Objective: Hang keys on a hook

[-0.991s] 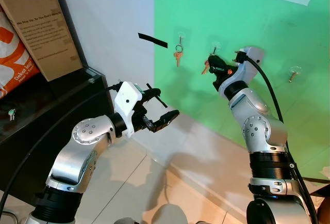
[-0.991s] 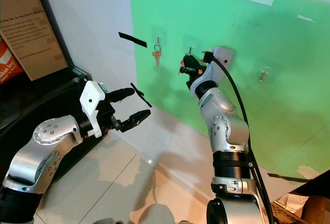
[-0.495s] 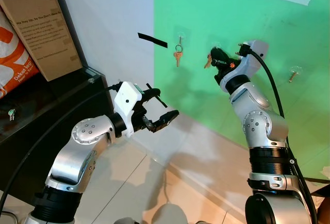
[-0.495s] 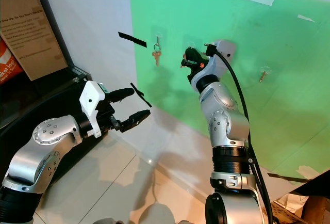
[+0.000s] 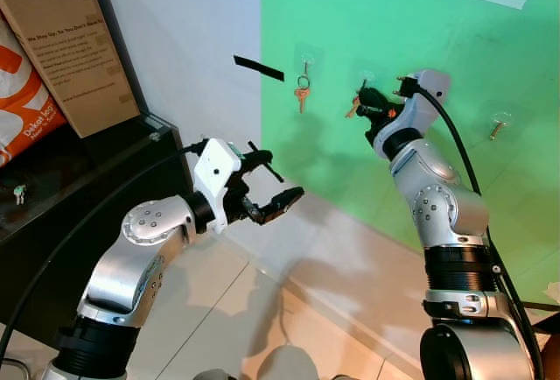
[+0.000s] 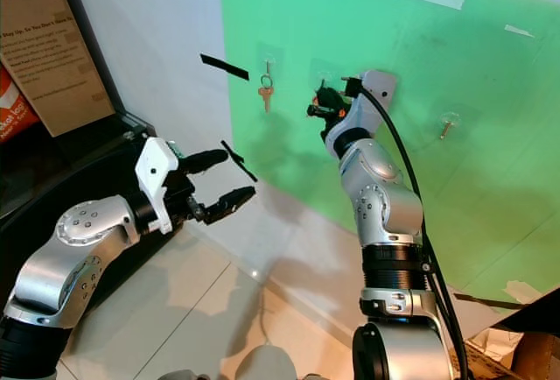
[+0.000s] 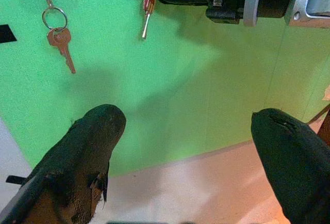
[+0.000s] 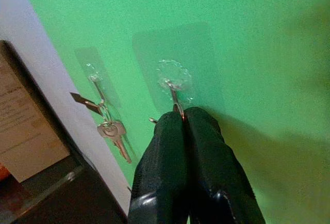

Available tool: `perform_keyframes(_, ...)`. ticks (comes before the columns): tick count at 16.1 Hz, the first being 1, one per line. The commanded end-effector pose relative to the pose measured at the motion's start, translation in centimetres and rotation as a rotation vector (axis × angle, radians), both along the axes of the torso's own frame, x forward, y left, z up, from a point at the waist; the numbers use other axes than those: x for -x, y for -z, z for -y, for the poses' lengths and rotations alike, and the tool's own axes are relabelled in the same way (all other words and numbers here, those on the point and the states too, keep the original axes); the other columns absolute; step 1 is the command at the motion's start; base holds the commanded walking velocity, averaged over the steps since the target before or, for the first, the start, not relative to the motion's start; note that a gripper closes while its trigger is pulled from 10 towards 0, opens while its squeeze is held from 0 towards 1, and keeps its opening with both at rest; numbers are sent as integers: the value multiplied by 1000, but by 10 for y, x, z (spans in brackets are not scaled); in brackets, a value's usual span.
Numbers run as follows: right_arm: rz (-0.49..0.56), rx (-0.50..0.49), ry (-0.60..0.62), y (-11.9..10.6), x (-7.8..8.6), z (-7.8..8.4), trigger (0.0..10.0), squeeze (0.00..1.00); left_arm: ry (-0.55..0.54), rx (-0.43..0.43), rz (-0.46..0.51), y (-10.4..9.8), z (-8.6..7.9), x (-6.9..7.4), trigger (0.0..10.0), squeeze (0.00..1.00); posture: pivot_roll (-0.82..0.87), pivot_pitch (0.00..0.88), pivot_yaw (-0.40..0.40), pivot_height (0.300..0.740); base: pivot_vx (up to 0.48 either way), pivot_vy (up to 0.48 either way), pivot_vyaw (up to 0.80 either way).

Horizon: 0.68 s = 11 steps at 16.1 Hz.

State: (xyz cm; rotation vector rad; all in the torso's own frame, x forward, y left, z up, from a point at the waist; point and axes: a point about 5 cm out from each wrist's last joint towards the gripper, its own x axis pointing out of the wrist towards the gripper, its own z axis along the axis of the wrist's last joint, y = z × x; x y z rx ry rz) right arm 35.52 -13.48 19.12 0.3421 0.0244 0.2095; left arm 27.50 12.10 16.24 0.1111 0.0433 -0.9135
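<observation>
While the right gripper [image 8: 181, 118] pinches the key [image 7: 147, 15] shut, the clear hook [image 8: 174, 82] sits just beyond its tips, key hanging downward. Left gripper [image 5: 276, 183] hovers open, empty, lower left.

A key [image 7: 146, 15] with a red head hangs blade-down at the middle hook [image 8: 175, 92], a clear stick-on hook on the green wall. Its ring is pinched between the closed fingers of the right claw [image 8: 183, 116], right at the hook's wire. On the next hook [image 5: 305, 62] along, a copper key [image 5: 301, 95] dangles from its ring.
</observation>
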Motion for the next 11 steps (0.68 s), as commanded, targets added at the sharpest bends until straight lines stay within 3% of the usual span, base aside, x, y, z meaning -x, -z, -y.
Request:
perform_keyframes(1, -44, 22, 18, 8, 0, 3, 10000, 0, 16, -10, 3, -2, 3, 0, 10000, 0, 9, 0, -7, 740, 0, 0, 0)
perform_keyframes(11, -77, 93, -30, 19, 7, -1, 10000, 0, 12, 2, 6, -1, 6, -2, 10000, 0, 3, 0, -14, 740, 0, 0, 0)
